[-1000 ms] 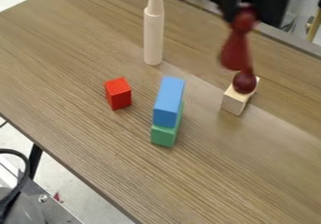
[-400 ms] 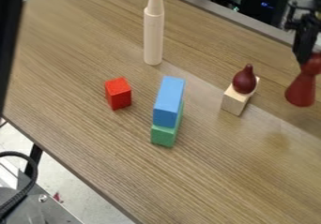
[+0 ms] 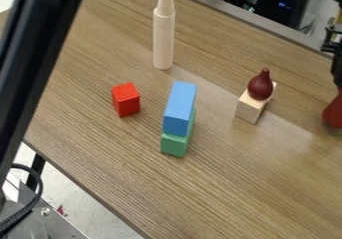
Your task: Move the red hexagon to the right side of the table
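At the frame's right edge, the red flared piece (image 3: 334, 112) is pinched high by the gripper (image 3: 338, 85). Its broad end is left free, presumably for upright placing.

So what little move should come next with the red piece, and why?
Probably ease the gripper down slightly: the red piece is right below it, already at the view's right edge, and I can't tell whether its base touches the table.

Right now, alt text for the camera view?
Black gripper holds a red flared piece at the view's right edge, over a wooden table. Left of it: maroon teardrop on pale block, blue block on green block, red block, pale pointed cylinder.
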Controlling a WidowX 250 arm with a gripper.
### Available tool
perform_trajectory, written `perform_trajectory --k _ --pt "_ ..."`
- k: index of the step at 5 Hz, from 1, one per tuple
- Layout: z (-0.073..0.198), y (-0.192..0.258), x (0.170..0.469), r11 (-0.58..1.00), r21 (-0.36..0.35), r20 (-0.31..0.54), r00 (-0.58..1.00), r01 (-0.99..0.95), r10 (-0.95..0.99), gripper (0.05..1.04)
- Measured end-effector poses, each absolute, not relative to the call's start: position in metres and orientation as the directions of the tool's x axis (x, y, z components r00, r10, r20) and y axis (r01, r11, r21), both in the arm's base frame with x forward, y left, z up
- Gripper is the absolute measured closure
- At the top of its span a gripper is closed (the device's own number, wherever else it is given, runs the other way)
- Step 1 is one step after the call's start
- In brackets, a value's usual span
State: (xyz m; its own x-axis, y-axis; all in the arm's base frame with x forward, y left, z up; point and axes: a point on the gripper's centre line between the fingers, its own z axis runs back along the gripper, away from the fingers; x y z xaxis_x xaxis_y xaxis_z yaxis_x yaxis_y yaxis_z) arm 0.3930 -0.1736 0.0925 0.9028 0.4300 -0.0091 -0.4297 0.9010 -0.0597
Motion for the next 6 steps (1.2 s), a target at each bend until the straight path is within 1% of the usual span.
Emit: perform_trajectory --k 1,2,3,4,5,6 --pt "0.087 -0.182 0.403 0.919 -0.111 0.060 0.920 -0.379 0.386 0.563" --pt "0.082 -0.183 0.406 0.928 -0.111 0.098 0.926 -0.355 0.366 0.522" --pt "0.068 -0.179 0.399 0.935 -0.085 0.082 0.933 -0.343 0.350 0.218" --pt "0.060 -0.176 0.394 0.940 -0.069 0.078 0.938 -0.333 0.338 0.075" --pt "0.090 -0.173 0.395 0.942 -0.103 0.144 0.932 -0.320 0.332 0.083" --pt "0.141 -0.169 0.391 0.930 -0.193 0.238 0.905 -0.313 0.354 0.083"
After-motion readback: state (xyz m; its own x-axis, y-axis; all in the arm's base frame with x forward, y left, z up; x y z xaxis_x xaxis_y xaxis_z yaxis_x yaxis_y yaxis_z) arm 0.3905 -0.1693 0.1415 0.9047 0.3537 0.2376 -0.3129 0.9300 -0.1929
